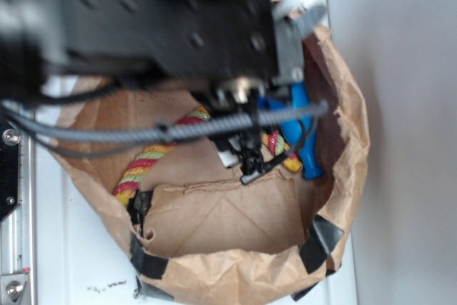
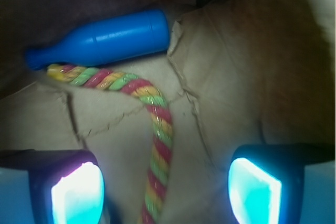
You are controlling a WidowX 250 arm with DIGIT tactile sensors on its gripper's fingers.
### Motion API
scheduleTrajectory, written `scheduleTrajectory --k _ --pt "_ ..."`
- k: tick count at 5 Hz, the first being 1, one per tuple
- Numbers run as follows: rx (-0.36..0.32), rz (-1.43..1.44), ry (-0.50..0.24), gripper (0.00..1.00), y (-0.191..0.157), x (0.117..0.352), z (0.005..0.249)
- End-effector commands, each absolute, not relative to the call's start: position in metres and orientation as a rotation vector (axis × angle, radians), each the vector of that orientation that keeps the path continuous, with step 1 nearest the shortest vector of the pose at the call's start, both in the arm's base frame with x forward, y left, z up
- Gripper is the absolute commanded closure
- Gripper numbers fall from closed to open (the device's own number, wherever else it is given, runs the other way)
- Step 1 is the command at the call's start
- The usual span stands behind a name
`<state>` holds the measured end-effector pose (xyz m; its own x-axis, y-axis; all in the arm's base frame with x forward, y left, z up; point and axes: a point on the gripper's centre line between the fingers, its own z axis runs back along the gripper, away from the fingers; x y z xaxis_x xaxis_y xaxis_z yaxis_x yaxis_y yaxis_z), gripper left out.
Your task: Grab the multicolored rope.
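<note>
We see the multicolored rope (image 2: pixel 157 145) running straight up between the two pads in the wrist view, then bending off to the left ahead of the pincer, w/ its yellow end lying just below the blue bottle toy (image 2: pixel 102 38). It sits on the crumpled paper floor of the brown paper bag (image 1: pixel 235 276). In the exterior view the rope (image 1: pixel 146 162) shows on both sides of the arm, its middle hidden behind the gripper (image 1: pixel 246 166) and the grey braided cable (image 1: pixel 178 130).

The pincer is spread wide: left pad (image 2: pixel 76 195) and right pad (image 2: pixel 254 192) stand well apart, nothing between them but the rope, which neither pad touches. Whether the tips are near the bag floor, we can't tell from these views.

Handling, as we judge it: thick twisted strands, so prob. soft, light and limp. It should squash a bit under the pads and not slip, thx to the rough twist. It'll droop on both sides when lifted. Nothing fragile abt it.

Best hold, we reckon: the straight stretch directly between the pads, below the bend. It lies closer to the left pad than the right, so closing will likely drag it across a little. The bottle is far enough ahead to stay out of the way.
</note>
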<state>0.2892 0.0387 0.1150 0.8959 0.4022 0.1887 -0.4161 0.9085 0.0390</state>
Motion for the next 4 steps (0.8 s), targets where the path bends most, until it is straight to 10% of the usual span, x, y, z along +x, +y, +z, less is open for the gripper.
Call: scheduleTrajectory --k 1,4 --pt "0.178 0.381 -0.157 0.0 0.043 0.299 0.073" --pt "0.324 0.326 -0.114 0.0 0.046 0.303 0.036"
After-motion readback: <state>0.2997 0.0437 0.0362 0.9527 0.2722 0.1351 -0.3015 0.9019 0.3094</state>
